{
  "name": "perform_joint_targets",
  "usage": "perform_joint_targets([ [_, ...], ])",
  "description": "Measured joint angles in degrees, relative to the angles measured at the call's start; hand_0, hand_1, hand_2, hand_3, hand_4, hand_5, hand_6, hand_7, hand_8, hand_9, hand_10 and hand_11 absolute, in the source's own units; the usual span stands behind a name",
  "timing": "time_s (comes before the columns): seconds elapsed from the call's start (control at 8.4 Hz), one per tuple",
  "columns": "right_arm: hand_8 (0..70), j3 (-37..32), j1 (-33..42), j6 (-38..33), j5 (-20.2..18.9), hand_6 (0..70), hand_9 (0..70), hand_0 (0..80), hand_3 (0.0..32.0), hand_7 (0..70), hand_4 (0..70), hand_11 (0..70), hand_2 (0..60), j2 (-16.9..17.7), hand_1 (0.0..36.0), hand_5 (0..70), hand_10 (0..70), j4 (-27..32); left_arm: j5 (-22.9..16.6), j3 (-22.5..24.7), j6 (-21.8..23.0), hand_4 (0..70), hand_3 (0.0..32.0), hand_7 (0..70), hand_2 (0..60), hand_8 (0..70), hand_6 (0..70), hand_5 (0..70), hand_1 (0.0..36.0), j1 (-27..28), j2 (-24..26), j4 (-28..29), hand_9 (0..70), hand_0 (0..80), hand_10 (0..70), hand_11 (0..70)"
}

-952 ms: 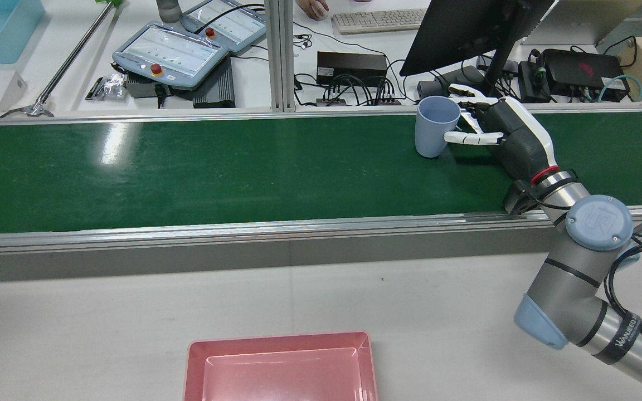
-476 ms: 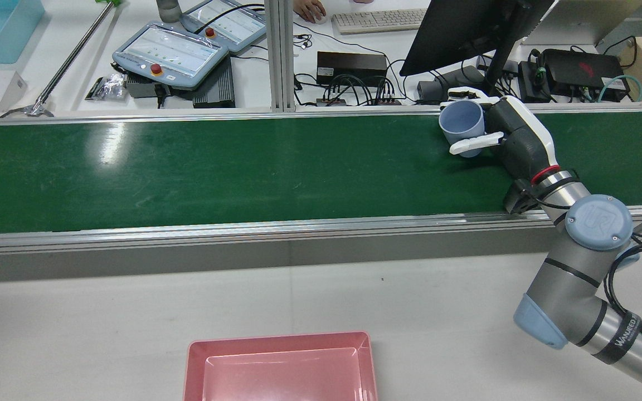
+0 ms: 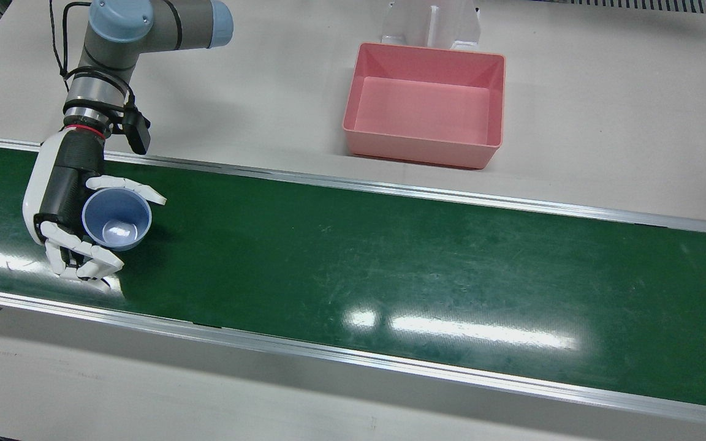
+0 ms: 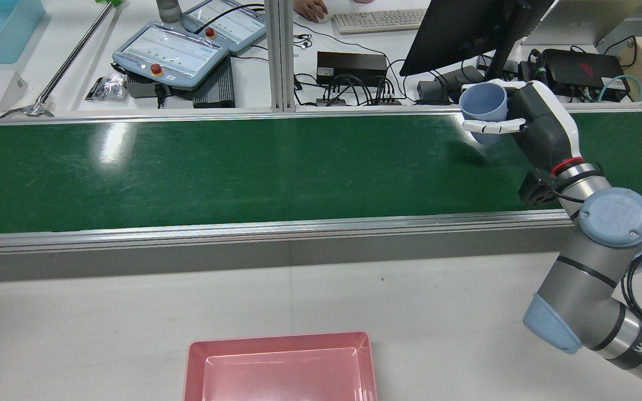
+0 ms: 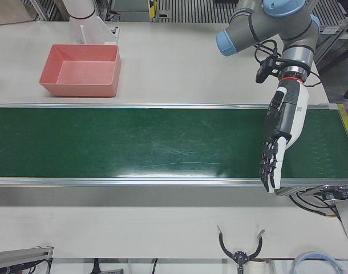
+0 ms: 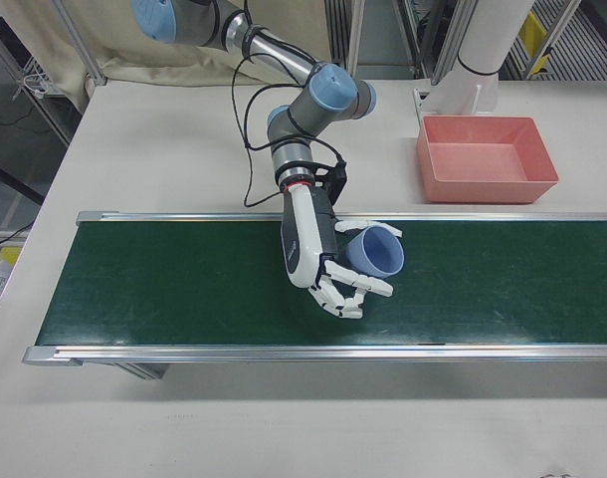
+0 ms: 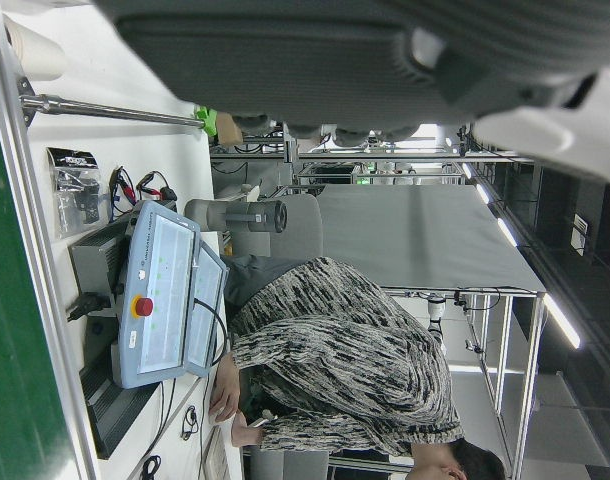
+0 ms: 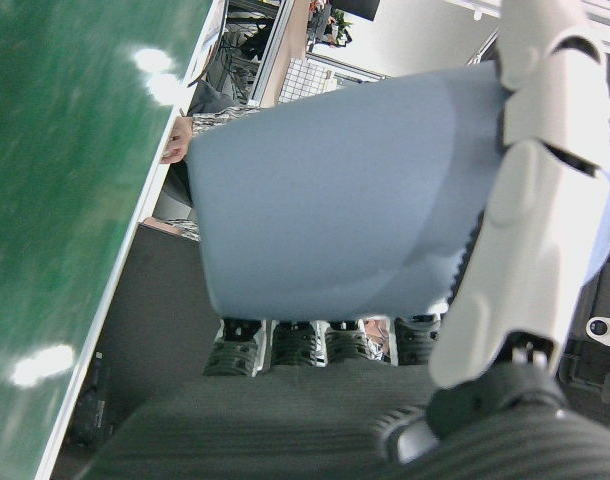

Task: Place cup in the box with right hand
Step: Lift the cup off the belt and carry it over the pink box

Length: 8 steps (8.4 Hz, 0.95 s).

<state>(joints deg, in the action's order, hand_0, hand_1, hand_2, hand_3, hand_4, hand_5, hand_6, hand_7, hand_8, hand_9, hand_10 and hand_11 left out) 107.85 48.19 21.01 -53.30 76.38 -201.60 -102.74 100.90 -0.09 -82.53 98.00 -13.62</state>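
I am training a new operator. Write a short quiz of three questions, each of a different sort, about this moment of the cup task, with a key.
1. True or false: the right hand holds the blue cup clear of the green belt.
2. Multiple choice: the pink box contains (A) a cup, (B) nothing visible, (C) a ball.
3. Fill in: the left hand reaches over the belt with its fingers ____ and holds nothing.

Key: 1 true; 2 B; 3 apart.

Grey arm (image 4: 588, 278) with pale-blue joint caps, black-and-white robot hand (image 4: 527, 120), red wrist ring
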Motion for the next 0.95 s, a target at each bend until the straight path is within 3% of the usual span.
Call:
perform_joint_targets([
  [0.48, 60.9, 16.1, -2.7, 6.0, 0.7, 35.6, 70.0, 57.5, 0.0, 70.0, 70.0, 70.0, 60.0, 2.0, 36.0, 16.3, 51.0, -3.3, 0.0, -0.1, 0.0, 0.0, 0.0, 0.0, 0.0, 0.0, 0.0, 0.0, 0.0, 0.0, 0.0, 0.0, 0.0, 0.0, 0.0, 0.0],
  [0.71, 60.2, 26.5, -12.4, 14.3, 4.4, 34.9, 70.0, 56.2, 0.0, 70.0, 70.0, 70.0, 60.0, 2.1, 35.2, 16.0, 50.5, -5.0, 0.0, -0.1, 0.0, 0.0, 0.0, 0.0, 0.0, 0.0, 0.0, 0.0, 0.0, 0.0, 0.0, 0.1, 0.0, 0.0, 0.0, 0.0],
  [0.95, 59.5, 31.7, -24.5, 21.8, 10.1, 34.2, 70.0, 57.2, 0.0, 70.0, 70.0, 70.0, 60.0, 1.7, 33.6, 15.9, 50.8, -5.0, 0.0, 0.0, 0.0, 0.0, 0.0, 0.0, 0.0, 0.0, 0.0, 0.0, 0.0, 0.0, 0.0, 0.0, 0.0, 0.0, 0.0, 0.0],
])
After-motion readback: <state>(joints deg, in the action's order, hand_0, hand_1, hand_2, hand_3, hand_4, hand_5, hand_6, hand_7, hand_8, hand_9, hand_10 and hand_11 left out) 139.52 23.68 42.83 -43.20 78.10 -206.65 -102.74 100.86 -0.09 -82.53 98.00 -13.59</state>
